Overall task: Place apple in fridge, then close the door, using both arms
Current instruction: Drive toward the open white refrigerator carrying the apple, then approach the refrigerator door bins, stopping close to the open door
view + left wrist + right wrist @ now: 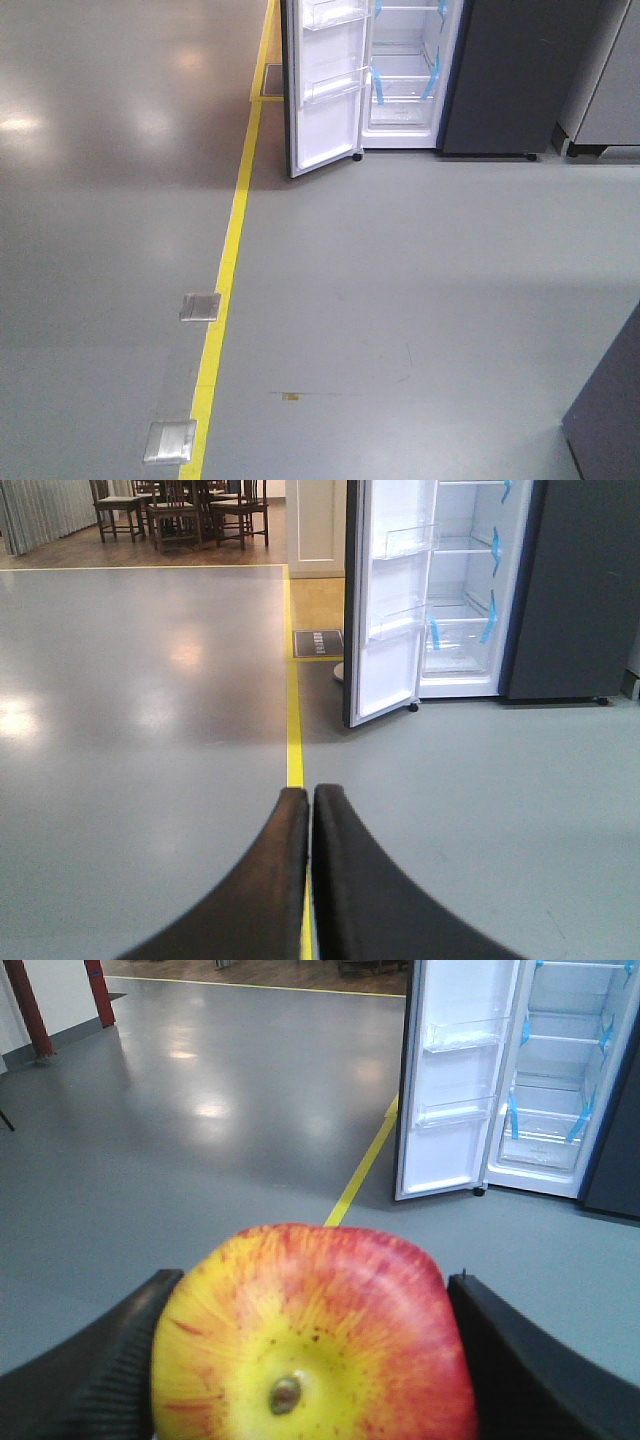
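Apple (312, 1335) dimple toward camera | right gripper (312, 1290) clamps it | left gripper (310, 792) pressed together, empty

Open floor (400, 300) runs to the fridge (500, 80); its door (325, 120) stands wide, shelves (400, 90) exposed in front.

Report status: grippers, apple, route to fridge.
Right gripper shut on apple. Left gripper shut, empty. Fridge ahead, door open. No obstacle on floor between.
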